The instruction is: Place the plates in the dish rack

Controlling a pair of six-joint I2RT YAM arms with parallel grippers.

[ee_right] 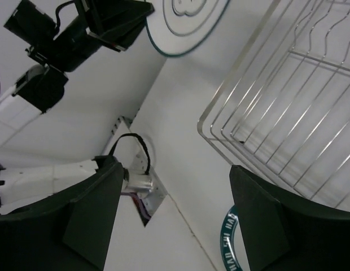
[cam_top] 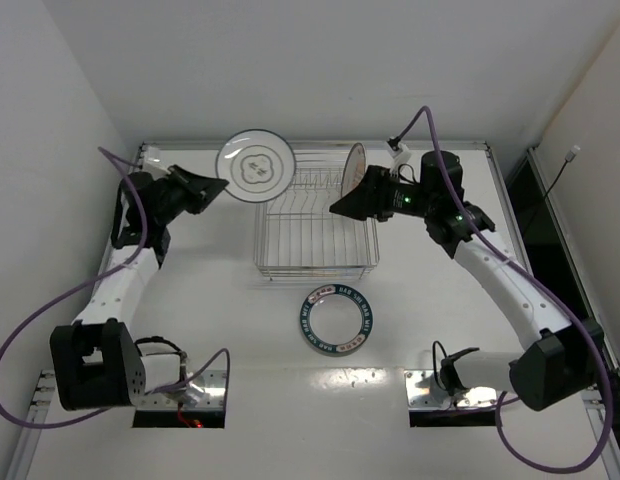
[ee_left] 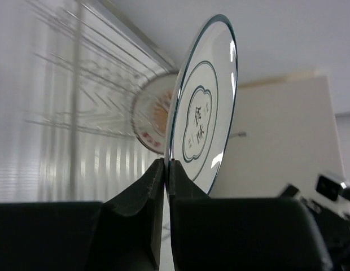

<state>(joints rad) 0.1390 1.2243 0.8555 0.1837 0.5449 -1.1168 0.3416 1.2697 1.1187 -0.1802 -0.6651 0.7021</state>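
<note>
My left gripper (cam_top: 208,187) is shut on the rim of the white plate with thin dark rings (cam_top: 255,164) and holds it tilted in the air over the dish rack's back left corner. The left wrist view shows its jaws (ee_left: 166,169) pinching that plate (ee_left: 206,107) edge-on. The silver wire dish rack (cam_top: 315,228) sits mid-table. The orange-red patterned plate (cam_top: 355,168) stands upright at the rack's back right; it also shows in the left wrist view (ee_left: 148,121). My right gripper (cam_top: 347,206) is open and empty beside it (ee_right: 175,209). The teal-rimmed plate (cam_top: 337,320) lies flat in front of the rack.
White walls close in the table on the left, back and right. The arm bases stand by two cut-outs (cam_top: 180,405) at the near edge. A purple cable (cam_top: 30,330) loops beside the left arm.
</note>
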